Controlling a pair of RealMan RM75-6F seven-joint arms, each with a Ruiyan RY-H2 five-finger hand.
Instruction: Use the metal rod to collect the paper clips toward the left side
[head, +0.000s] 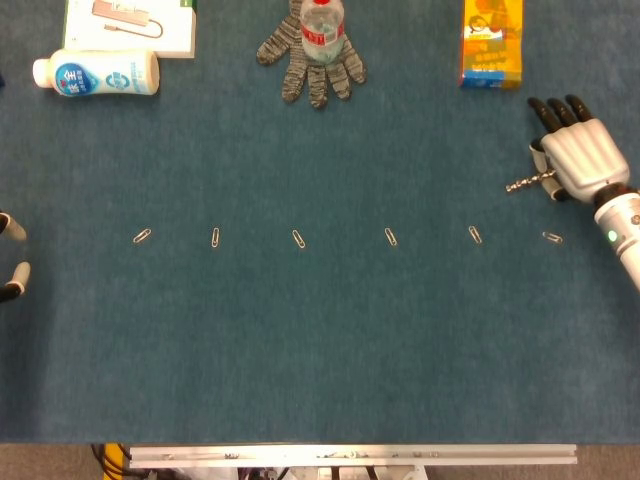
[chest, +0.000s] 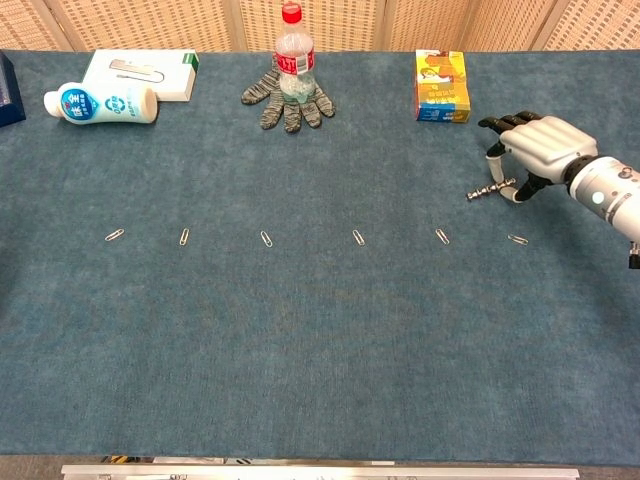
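Grasping the metal rod (head: 522, 184) at 3 o'clock, the right robot hand (head: 575, 155) sits above the paper clips (head: 390, 237) lined across the tabletop (head: 320, 340); left robot hand (head: 10, 257) released at 9 o'clock.

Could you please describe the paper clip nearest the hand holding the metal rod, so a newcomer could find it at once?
Start at the right hand near the table's right edge, which holds the metal rod. Just below it a row of paper clips crosses the blue cloth. The rightmost paper clip ends that row and lies more nearly flat than its upright neighbour.
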